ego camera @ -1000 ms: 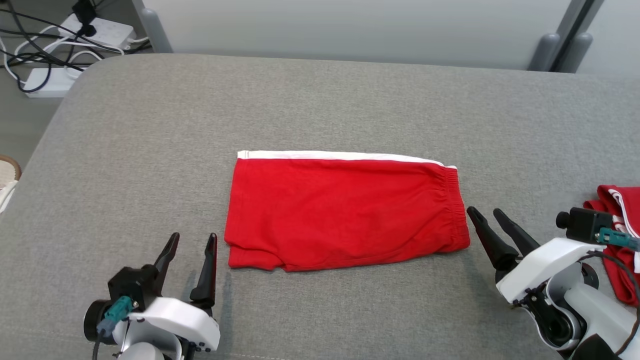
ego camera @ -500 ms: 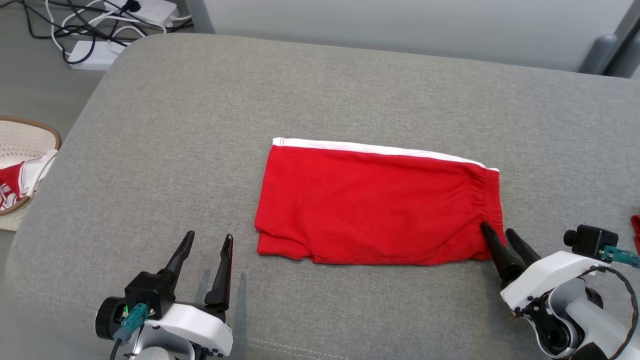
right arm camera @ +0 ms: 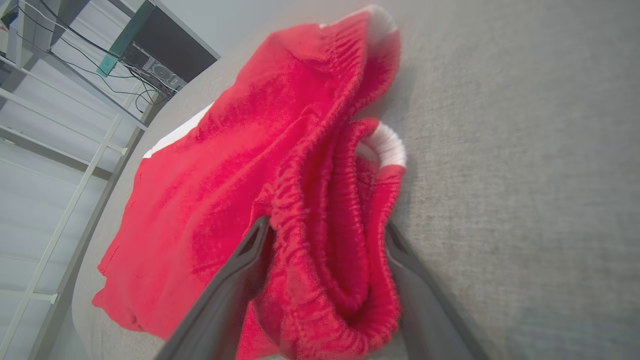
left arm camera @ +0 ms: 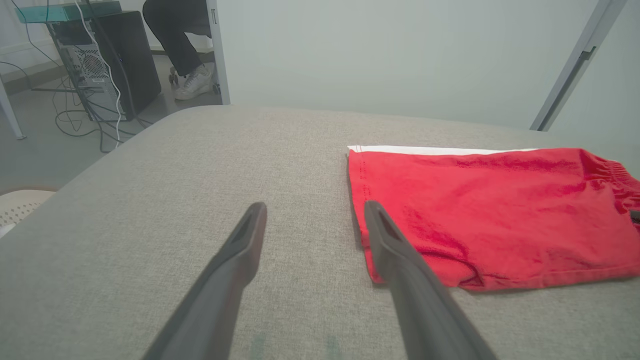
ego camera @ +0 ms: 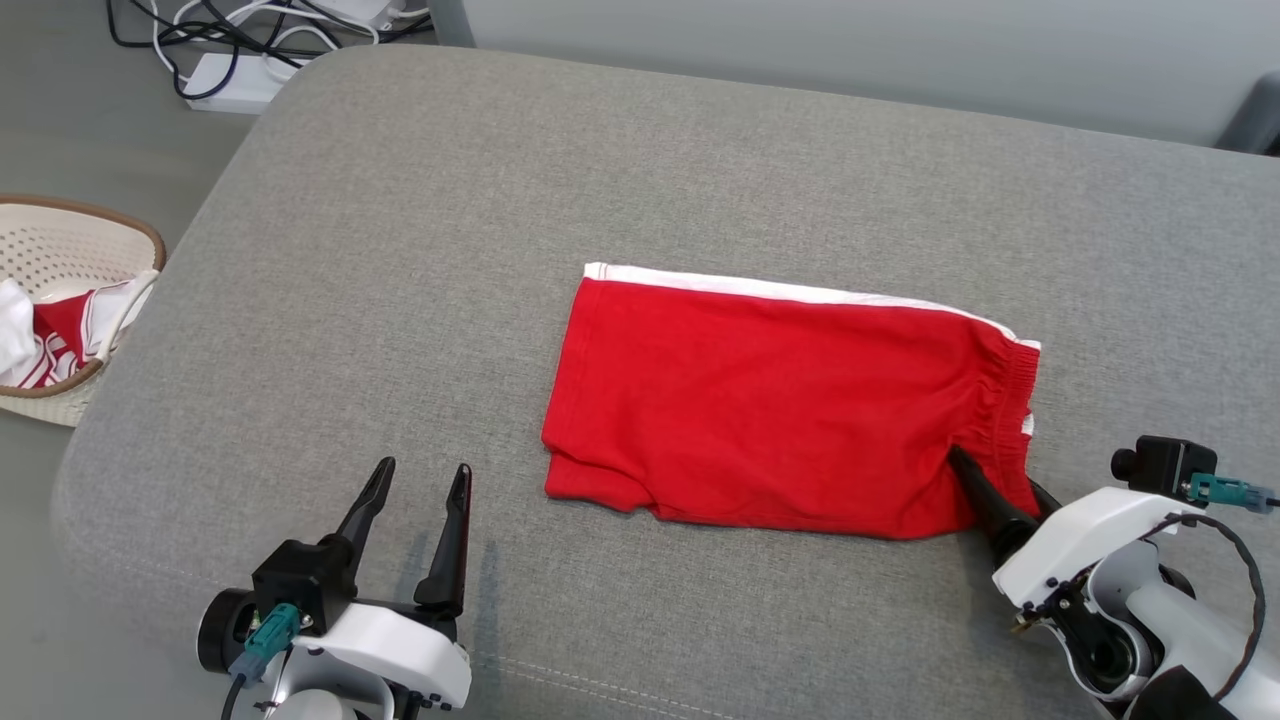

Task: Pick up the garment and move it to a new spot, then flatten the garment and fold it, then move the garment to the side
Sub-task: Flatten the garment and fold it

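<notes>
Right wrist view: right gripper (right arm camera: 326,225) spread, straddling waistband of shorts (right arm camera: 225,165) mid-frame; head view lower left, left gripper (ego camera: 423,466) spread.

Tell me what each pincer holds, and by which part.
Nothing is gripped yet. The right pincer straddles the waistband of the shorts at its near corner, jaws apart; the left pincer is open and empty.

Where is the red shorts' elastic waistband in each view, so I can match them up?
Head view: waistband at the right end of the red shorts, right of centre.
Left wrist view: waistband at the far right edge.
Right wrist view: waistband at centre, straddled by the right gripper.
Shared landmark: the white side stripe along the shorts' far edge.
</notes>
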### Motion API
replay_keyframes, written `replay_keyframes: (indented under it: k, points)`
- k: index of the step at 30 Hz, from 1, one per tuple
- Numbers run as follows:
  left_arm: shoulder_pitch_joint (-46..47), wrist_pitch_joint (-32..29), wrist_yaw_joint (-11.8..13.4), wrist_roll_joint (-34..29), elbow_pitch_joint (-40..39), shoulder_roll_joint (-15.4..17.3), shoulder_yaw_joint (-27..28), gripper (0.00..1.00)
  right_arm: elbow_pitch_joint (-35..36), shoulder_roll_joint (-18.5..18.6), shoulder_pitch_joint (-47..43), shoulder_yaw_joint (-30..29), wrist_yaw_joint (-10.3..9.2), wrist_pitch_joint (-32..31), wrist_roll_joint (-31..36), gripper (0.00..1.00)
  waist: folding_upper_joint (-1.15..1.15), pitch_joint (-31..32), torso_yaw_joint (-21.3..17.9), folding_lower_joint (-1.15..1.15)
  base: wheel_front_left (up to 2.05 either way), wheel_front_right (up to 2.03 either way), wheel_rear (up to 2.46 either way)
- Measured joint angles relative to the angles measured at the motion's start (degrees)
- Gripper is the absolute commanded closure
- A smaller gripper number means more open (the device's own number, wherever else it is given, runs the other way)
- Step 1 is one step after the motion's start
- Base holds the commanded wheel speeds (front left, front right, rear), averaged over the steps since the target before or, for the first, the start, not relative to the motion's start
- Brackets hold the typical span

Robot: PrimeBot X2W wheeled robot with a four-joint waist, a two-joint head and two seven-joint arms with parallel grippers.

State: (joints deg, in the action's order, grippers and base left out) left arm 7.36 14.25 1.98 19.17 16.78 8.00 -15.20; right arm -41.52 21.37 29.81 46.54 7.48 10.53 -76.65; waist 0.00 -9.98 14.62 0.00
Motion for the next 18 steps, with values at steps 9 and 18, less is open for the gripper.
replay_keyframes:
  k: [9,18]
  points:
    - [0.1,0.0,-1.48,-1.65,0.38,-1.57,1.49,0.0,-1.68,-0.71,2.79,1.07,0.0,-1.03,-1.54,1.0,0.0,-0.77,1.32,0.0,0.0,0.0,0.0]
    - [0.11,0.0,-2.53,-2.55,0.67,-2.01,3.22,0.0,-2.23,-0.48,2.73,0.98,0.02,0.29,-2.69,1.0,0.0,-0.47,-0.22,0.0,0.0,0.0,0.0]
